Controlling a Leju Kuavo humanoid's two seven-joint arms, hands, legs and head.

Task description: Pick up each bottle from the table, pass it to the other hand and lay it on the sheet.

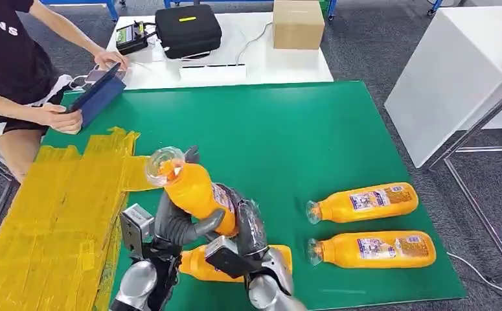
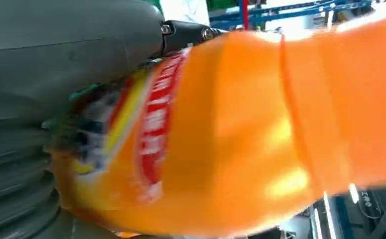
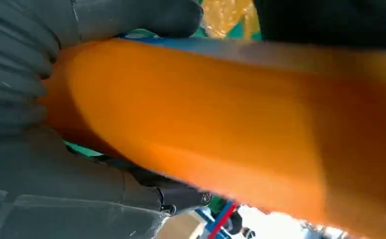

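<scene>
An orange bottle (image 1: pixel 195 192) is held up in the lower middle of the head view, tilted, with its clear cap end pointing to the upper left. Both robot hands are around it at once. The left hand (image 1: pixel 182 223) grips the body of the bottle from the left side, with its thick grey thumb across the front. The right hand (image 1: pixel 248 227) holds the same bottle from the right side, with its dark fingers against the label part. In the left wrist view the bottle (image 2: pixel 240 134) lies right against the grey hand cover, and its red and yellow label is blurred. In the right wrist view the bottle (image 3: pixel 230 129) is pressed between the grey thumb and the dark fingers.

Below the two hands, a second bottle (image 1: pixel 199 264) lies on the green table (image 1: pixel 287 129), partly hidden by the arms. Two more bottles lie on their sides at the lower right, one (image 1: pixel 363 202) just above the other (image 1: pixel 372 250), caps to the left. The yellow sheet (image 1: pixel 60 207) covers the left part of the table. At the upper left a person (image 1: pixel 15 58) holds a dark tablet (image 1: pixel 98 96). Behind the green table, a white table (image 1: pixel 235 61) carries a black case (image 1: pixel 188 29) and a cardboard box (image 1: pixel 298 24).
</scene>
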